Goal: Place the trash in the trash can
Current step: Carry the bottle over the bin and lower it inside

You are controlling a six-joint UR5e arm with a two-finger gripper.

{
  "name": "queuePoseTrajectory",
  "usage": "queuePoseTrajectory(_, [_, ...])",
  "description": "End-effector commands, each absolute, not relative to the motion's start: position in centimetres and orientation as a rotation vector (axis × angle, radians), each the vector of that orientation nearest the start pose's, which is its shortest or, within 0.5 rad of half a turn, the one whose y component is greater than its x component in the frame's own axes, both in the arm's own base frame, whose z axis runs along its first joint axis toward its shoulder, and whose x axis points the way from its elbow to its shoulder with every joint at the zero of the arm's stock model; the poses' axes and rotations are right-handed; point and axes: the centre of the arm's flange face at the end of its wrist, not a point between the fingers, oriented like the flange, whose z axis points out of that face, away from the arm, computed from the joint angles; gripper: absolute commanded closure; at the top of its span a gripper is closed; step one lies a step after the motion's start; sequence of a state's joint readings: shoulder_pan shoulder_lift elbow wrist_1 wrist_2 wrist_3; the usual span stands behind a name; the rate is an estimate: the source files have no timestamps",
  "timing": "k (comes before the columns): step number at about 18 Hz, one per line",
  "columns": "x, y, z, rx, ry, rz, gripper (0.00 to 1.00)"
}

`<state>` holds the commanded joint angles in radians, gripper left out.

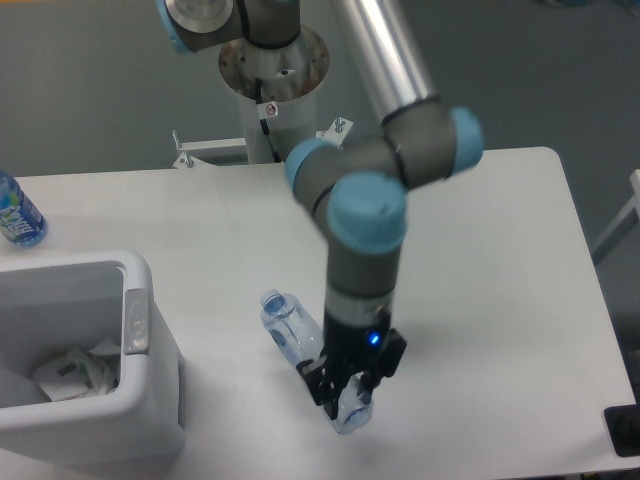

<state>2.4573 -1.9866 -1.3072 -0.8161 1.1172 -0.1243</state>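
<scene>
A clear crushed plastic bottle (290, 330) with a bluish cap slants from upper left to lower right near the table's front middle. My gripper (350, 390) points down over its lower end, fingers shut on the bottle's body. The white trash can (150, 400) stands at the front left, well left of the bottle. Inside it lies a crumpled white paper cup (75, 370). The arm hides part of the bottle's lower half.
A small bottle with a bright blue label (15, 212) stands at the table's far left edge. The robot's base column (275, 110) rises behind the table's back edge. A grey oval latch (137, 320) faces right on the trash can.
</scene>
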Motion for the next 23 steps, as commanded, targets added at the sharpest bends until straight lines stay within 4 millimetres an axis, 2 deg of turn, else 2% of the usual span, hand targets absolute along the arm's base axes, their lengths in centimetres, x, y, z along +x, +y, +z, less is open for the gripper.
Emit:
queuePoseTrajectory(5, [-42.0,57.3,55.5,-2.062,-0.862,-0.202,0.48])
queuePoseTrajectory(9, [-40.6,57.8,59.8,-2.003,-0.76,-0.231,0.48])
queuePoseTrajectory(10, [-39.7,58.0,60.8,-1.994,-0.733,-0.233,0.48])
queuePoseTrajectory(11, [-39.0,58.3,61.1,-1.991,-0.713,-0.232,0.48])
queuePoseTrajectory(17, [-31.0,62.5,61.5,-2.032,-0.576,-0.297,0.48])
queuePoseTrajectory(23, [-23.8,66.9,58.3,-2.123,-0.395,-0.349,0.48])
